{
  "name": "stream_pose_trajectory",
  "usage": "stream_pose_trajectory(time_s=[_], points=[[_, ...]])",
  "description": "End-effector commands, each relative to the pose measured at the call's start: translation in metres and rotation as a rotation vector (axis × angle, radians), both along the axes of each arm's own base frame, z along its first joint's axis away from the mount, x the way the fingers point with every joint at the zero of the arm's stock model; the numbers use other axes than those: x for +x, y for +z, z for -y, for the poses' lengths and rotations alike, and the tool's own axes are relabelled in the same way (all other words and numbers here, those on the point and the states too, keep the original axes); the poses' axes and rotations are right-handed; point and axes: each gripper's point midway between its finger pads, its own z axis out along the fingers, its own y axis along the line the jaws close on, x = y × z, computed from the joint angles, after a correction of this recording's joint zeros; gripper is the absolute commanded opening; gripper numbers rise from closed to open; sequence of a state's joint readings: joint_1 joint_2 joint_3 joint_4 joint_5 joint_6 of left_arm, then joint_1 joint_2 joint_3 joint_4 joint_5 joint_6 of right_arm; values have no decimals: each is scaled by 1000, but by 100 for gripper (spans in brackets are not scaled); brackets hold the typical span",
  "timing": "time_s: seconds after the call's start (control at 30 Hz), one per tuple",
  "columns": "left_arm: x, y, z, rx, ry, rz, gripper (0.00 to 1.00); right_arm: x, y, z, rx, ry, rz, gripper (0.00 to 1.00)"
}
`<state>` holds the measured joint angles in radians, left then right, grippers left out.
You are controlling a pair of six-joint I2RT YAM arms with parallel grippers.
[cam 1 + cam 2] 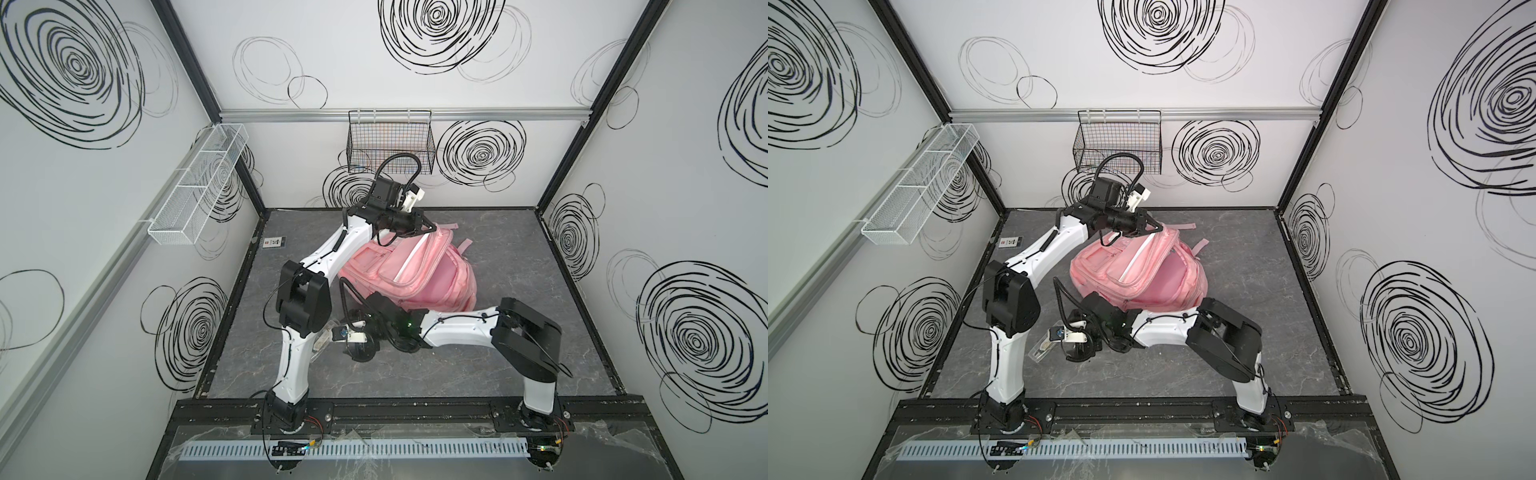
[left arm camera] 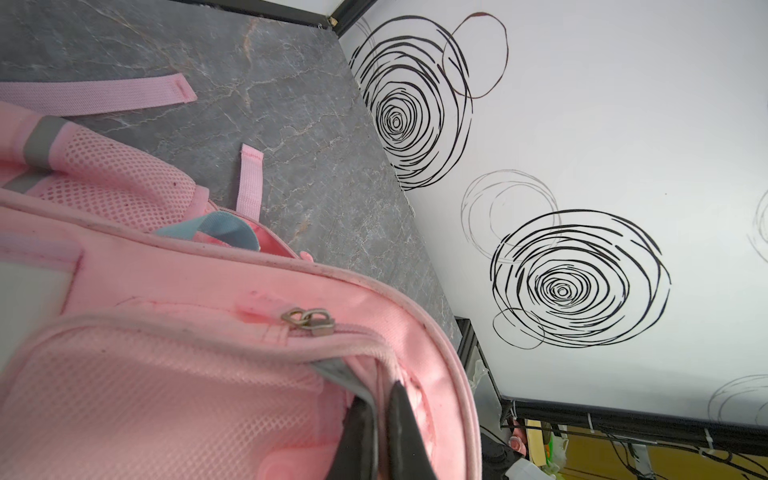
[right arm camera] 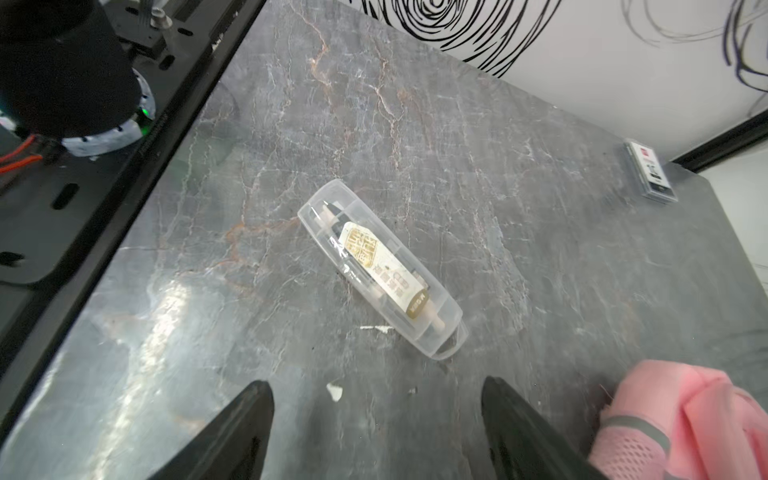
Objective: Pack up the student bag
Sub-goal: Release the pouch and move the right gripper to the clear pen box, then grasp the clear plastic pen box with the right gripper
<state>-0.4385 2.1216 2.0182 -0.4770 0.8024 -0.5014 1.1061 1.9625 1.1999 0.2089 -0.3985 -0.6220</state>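
Right gripper, jaws spread wide, hovers over a clear pen case on the bench; mid-bench lies the pink bag, soft, floppy and probably light, its opening rim pinched by the left gripper, seemingly the firmest place to hold

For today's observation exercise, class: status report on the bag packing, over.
Left tool shut on student bag rim, holding it open. Right tool open above clear pen case. Nothing blocking.

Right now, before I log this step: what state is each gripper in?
Left gripper: shut on the rim of the pink student bag.
Right gripper: open, empty; the clear plastic pen case lies just ahead of it.
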Motion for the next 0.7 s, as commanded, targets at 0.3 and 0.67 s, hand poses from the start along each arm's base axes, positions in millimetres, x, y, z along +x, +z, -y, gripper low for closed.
stream_pose_trajectory(time_s=[0.3,0.67], points=[[27,37,-21,-109,-21,155,0,-8,-38,-54,27,292,-68,84],[25,36,-21,-115,-30,162,0,7,-85,-60,-156,257,-138,83]])
